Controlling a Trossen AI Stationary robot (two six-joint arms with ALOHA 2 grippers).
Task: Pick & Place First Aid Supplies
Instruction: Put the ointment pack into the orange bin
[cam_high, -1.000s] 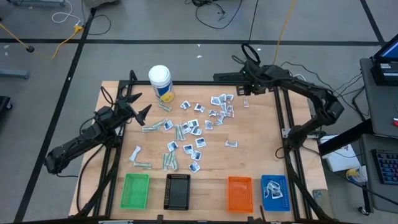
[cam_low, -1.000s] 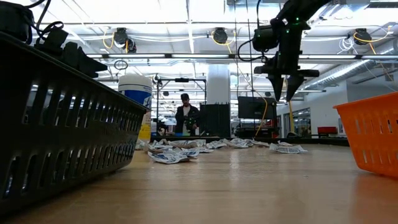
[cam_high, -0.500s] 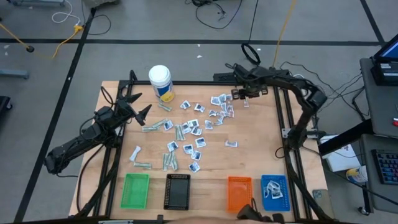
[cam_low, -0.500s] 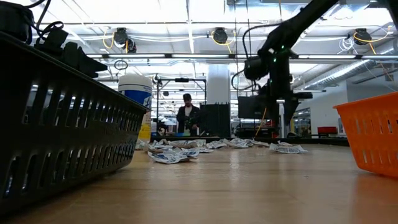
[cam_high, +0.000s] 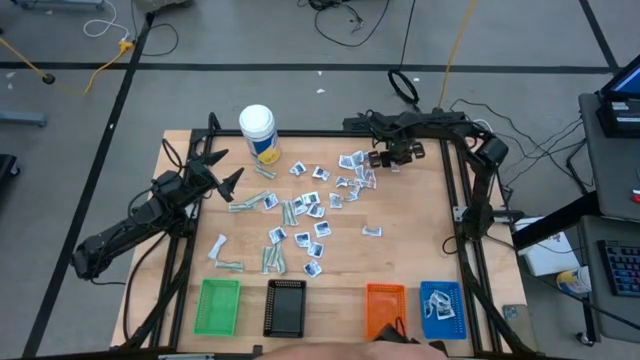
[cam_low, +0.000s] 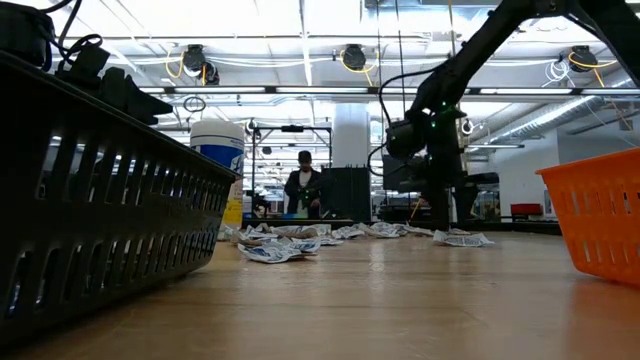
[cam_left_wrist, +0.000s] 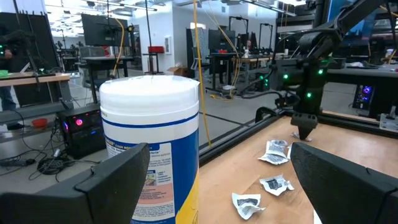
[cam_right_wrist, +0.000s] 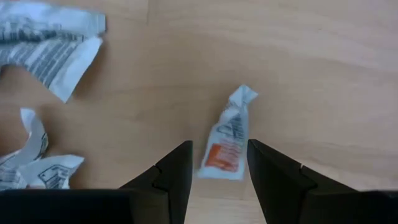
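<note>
Blue tray (cam_high: 442, 310) holds crinkled sachets — my right gripper (cam_right_wrist: 219, 163) stands parted around a red-printed packet (cam_right_wrist: 228, 138), not clenched.

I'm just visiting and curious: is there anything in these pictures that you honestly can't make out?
- Print on the small packet with the orange patch between the right gripper fingers: too blurred in the right wrist view.
- Whether those fingers touch the packet: unclear.
- Black tray contents: its wall blocks the low view.
- White bottle label: cut off by the left wrist view's bottom edge.
- Blue tray contents: too small in the high view.
</note>
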